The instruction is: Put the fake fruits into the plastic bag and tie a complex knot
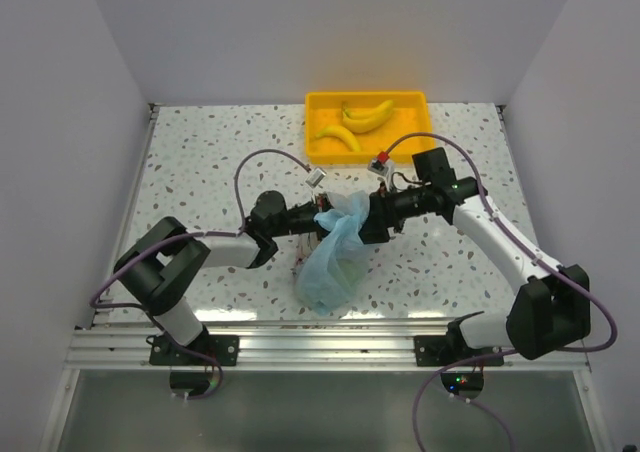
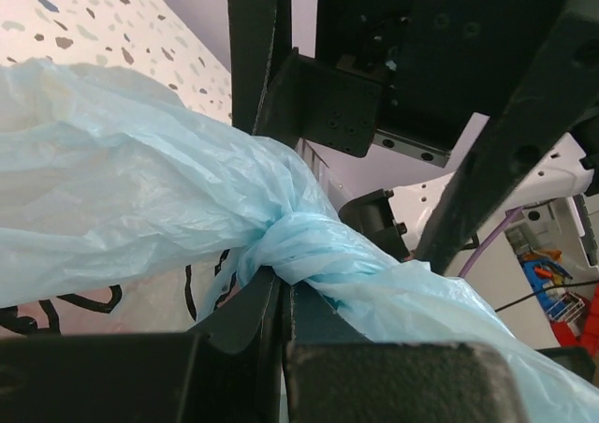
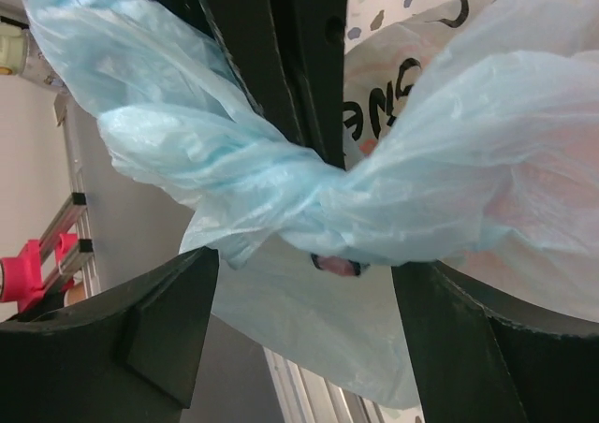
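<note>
The fingers of my left gripper point(image 2: 284, 299) are pressed together on the gathered neck of the thin light-blue plastic bag point(image 1: 325, 267); those of my right gripper point(image 3: 304, 269) stand wide apart, straddling that neck from the opposite side. The neck runs from one gripper to the other, its small twisted lump of film point(image 3: 323, 212) between the right fingers, so I'd close that arm next.

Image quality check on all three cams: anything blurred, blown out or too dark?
Top external: sharp, evenly lit, soft shadows. Left wrist: knot in focus, left gripper's fingers near-black and soft. Right wrist: plastic bag backlit, print showing through; right gripper's fingers underexposed silhouettes, background blurred.
</note>
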{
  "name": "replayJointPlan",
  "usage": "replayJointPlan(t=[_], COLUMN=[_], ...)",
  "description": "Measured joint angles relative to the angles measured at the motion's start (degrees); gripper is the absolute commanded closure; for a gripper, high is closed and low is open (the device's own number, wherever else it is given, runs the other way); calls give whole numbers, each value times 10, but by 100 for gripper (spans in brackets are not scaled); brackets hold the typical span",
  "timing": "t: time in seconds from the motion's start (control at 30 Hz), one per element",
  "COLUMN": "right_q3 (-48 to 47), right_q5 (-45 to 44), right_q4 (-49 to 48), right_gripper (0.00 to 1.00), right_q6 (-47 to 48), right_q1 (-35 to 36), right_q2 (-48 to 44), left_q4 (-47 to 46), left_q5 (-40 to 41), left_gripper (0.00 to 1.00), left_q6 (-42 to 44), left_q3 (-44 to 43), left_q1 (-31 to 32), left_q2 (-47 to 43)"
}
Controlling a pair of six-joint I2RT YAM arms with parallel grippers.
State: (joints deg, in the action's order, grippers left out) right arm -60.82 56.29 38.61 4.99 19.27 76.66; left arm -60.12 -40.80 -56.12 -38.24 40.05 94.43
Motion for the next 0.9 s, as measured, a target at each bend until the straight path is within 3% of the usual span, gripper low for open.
replayJointPlan(t=[0.33,0.9], right_q3=[24,37], right_q5=[-1,25], right_q4=[-78,-236], right_gripper=[17,18], right_q6=[-64,-197], right_q1=[31,45], right_q2=[26,63], left_q4=[-39,-63], left_q5=[4,19], left_gripper=[100,100], left_q6=[-23,-92], left_q3=[0,-26], left_q1=[34,19], left_q2=[32,57])
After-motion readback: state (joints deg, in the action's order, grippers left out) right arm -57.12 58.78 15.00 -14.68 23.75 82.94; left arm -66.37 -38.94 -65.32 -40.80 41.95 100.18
